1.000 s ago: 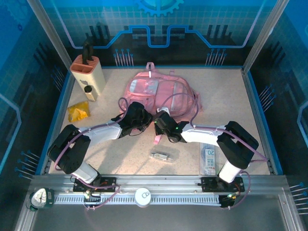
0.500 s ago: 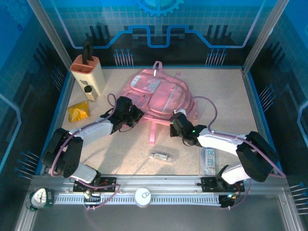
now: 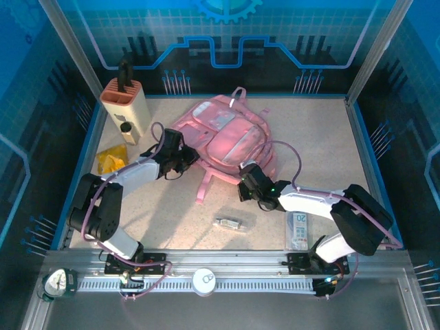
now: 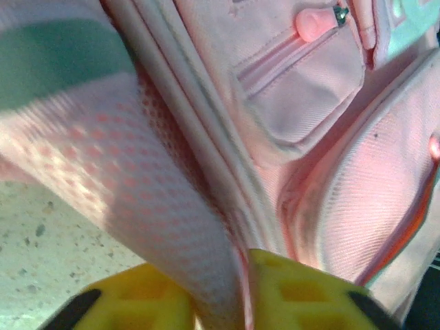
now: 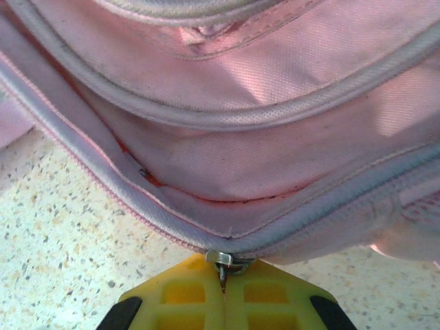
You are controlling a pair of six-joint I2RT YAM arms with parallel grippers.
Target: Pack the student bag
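Blue-panelled enclosure (image 3: pixel 220 41) around you, speckled beige table (image 3: pixel 172 220) with a blue rim.

The student bag (image 3: pixel 230 137) is your biggest item. It is pink, lies flat at centre-rear of the table and is tilted, with its top loop toward the back wall. One loose strap (image 3: pixel 204 187) trails off its near-left edge onto the table.

Your left gripper (image 4: pixel 221 292) is at the bag's left side. Its yellow fingers (image 4: pixel 302 292) stand a little apart with a fold of pink mesh between them. The wrist view is too close and blurred here, so you can't tell whether they press the fold or just straddle it.

Your right gripper (image 5: pixel 223 278) is at the bag's near-right edge, low over the table. Its fingers are closed flat together, pinching the metal zip pull (image 5: pixel 223 259) where the zip seam dips toward them.

The beige holder (image 3: pixel 126 110) with a black top stands upright at rear left, well apart from the bag. The yellow packet (image 3: pixel 111 159) lies just in front of it, near the left rim. A clear packet (image 3: pixel 299 230) marked "20" lies near-right, beside your right arm. A small grey item (image 3: pixel 229 223) lies near-centre, between the two arms, touching nothing.
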